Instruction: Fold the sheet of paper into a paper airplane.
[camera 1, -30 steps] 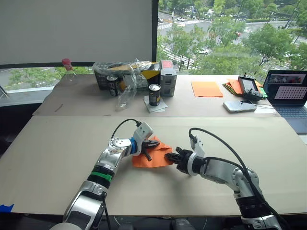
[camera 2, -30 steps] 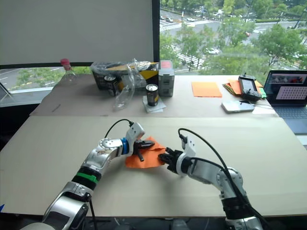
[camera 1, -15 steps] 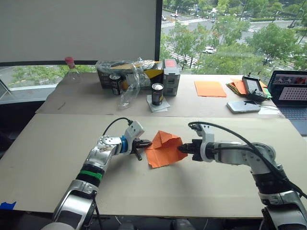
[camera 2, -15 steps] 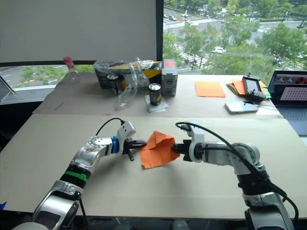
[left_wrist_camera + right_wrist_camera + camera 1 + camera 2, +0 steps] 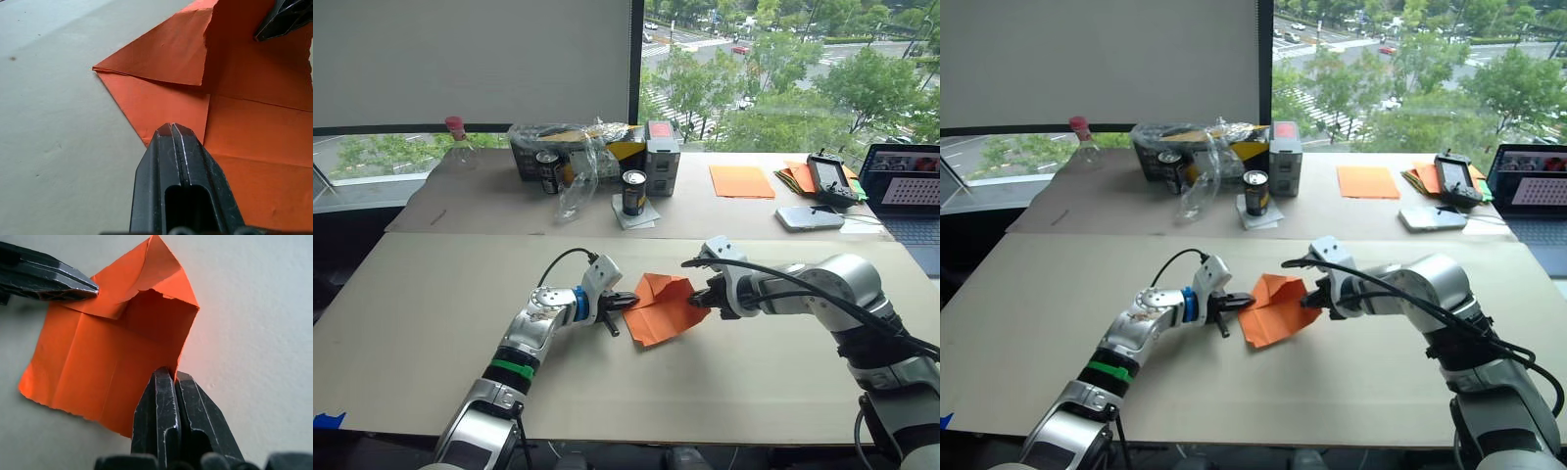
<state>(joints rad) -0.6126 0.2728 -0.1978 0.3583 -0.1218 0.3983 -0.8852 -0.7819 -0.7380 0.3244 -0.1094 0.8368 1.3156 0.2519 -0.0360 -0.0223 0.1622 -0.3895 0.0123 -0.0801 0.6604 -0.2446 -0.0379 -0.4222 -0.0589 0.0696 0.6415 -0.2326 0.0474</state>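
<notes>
Right wrist view shows my right end effector [image 5: 167, 374] with its two black fingers pressed together on the near edge of the sheet of paper [image 5: 105, 360], so I judge it has that edge pinched. From the left wrist view my left end effector [image 5: 172, 129] also has its fingers closed together, their tips at the opposite edge of the sheet; whether paper is really caught between them I cannot tell. The sheet sits on the bench [image 5: 431, 304] between my two arms, partly lifted, one corner folded over into a triangular flap and crease lines crossing the rest. I expect it to be very light, limp and easy to tear or crumple: one edge already looks ragged. It should bend most willingly along the existing creases, so I would hold at the edges and corners, grip gently, keep the pull between my two end effectors slight, and press folds flat against the bench.
</notes>
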